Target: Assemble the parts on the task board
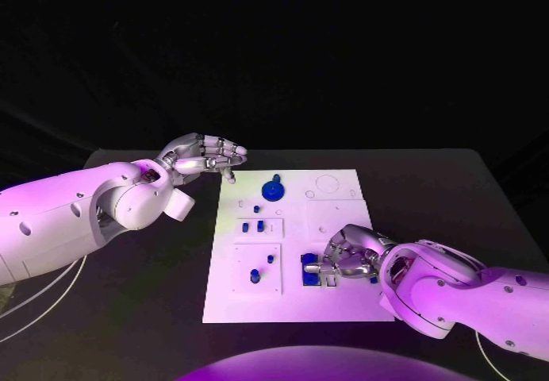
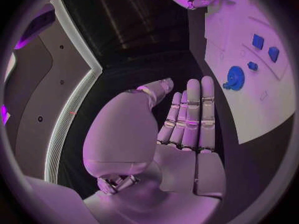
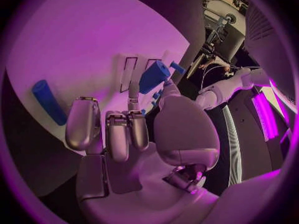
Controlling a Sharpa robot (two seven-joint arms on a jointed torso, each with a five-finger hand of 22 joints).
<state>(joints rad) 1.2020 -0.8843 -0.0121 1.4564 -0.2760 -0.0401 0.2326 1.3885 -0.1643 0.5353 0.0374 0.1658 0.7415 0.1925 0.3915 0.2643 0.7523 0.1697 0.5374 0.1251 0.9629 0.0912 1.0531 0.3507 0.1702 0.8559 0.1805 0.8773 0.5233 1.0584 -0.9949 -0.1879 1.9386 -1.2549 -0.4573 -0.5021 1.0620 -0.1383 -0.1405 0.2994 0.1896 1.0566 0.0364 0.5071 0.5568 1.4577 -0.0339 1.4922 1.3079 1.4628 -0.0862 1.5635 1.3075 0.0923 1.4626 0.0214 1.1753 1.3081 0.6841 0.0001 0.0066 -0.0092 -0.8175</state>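
Note:
The white task board [image 1: 343, 305] lies mid-table. A blue gear [image 1: 274, 190] [image 2: 233, 77] stands near its far edge, with small blue parts [image 1: 253, 227] [image 2: 257, 41] set in it closer in. My right hand [image 1: 349, 258] [image 3: 134, 129] rests over the board's near right part and pinches a blue block-like part [image 3: 154, 77] [image 1: 309, 259] between thumb and a finger. A long blue part [image 3: 49, 102] lies on the board beside that hand. My left hand [image 1: 206, 159] [image 2: 187, 119] hovers off the board's far left corner, its fingers straight, side by side and holding nothing.
Black table [image 1: 137, 286] surrounds the board on all sides. Two more blue parts [image 1: 254, 275] stand in a raised square at the board's near left. Empty outlined recesses [image 1: 326, 186] mark the far right corner. My left forearm [image 1: 69, 214] spans the table's left side.

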